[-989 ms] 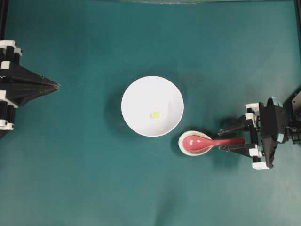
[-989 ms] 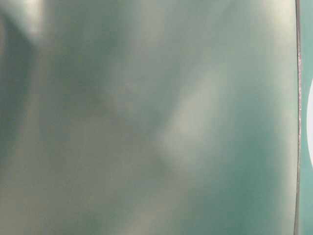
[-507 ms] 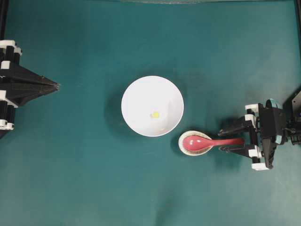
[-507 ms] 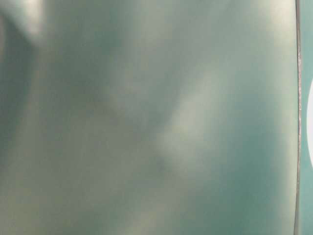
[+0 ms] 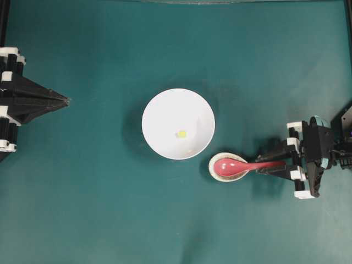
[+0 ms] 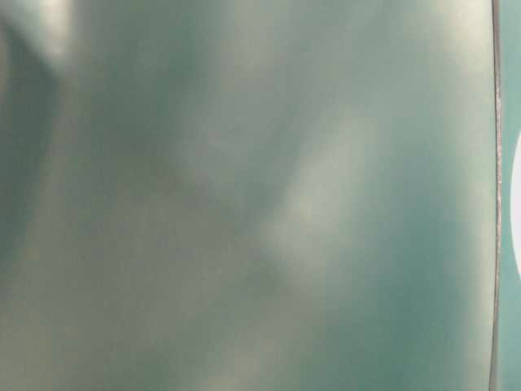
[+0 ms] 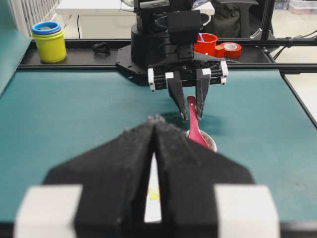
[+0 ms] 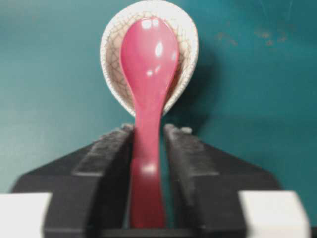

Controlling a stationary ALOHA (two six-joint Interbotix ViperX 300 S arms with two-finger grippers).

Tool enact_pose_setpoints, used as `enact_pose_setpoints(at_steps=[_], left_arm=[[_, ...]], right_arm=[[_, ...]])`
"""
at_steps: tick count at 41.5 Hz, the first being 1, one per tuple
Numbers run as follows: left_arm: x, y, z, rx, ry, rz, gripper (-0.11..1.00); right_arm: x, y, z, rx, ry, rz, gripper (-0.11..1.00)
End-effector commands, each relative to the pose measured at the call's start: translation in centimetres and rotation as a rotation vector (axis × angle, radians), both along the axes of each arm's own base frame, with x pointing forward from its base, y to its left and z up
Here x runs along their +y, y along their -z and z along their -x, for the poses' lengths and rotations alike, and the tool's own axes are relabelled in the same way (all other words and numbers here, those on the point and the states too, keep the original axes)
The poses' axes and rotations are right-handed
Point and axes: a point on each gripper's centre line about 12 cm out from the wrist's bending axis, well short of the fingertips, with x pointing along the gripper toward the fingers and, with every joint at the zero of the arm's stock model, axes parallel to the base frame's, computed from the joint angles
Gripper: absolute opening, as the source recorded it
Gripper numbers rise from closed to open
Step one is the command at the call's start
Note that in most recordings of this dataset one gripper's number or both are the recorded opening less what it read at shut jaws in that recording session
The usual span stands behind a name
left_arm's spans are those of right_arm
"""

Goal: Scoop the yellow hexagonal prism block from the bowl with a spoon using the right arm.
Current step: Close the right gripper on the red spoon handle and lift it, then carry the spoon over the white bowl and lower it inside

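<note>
Right gripper [image 8: 148, 148] is clamping onto the spoon [image 8: 148, 64] handle near the table's right edge; next comes lifting it toward the bowl [image 5: 178, 124].

The table-level view is a grey-green blur; only a sliver of something white [image 6: 516, 204], perhaps the bowl, shows at its right edge. In the left wrist view the left gripper [image 7: 154, 148] hides most of the bowl [image 7: 154, 198] and the yellow block [image 7: 154, 193]. In the right wrist view the spoon [image 8: 147, 89] handle's end is cut off below.
</note>
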Motion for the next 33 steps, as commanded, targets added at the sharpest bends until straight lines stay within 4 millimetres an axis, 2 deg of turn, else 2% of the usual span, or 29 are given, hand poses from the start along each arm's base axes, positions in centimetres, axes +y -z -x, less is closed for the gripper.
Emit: enact_pose_setpoints(at_steps=[1, 3, 9, 16, 25, 33], left_arm=[[0.0, -0.5, -0.3, -0.011, 0.002, -0.001, 0.00], [0.0, -0.5, -0.3, -0.011, 0.002, 0.000, 0.00], [0.0, -0.6, -0.2, -0.014, 0.002, 0.003, 0.00], [0.0, -0.7, -0.2, -0.018, 0.001, 0.003, 0.00], [0.0, -0.7, -0.2, -0.017, 0.001, 0.003, 0.00], [0.0, -0.6, -0.2, -0.015, 0.002, 0.003, 0.00]], right_arm=[[0.3, -0.4, -0.3, -0.025, -0.007, -0.006, 0.26], [0.2, -0.5, -0.3, -0.026, -0.006, -0.006, 0.23], [0.4, -0.7, -0.5, -0.037, -0.007, -0.012, 0.22], [0.5, -2.2, -0.8, -0.083, -0.016, -0.025, 0.22], [0.0, -5.1, -1.0, -0.142, -0.007, -0.059, 0.22], [-1.6, -8.2, -2.0, -0.122, 0.033, -0.080, 0.22]])
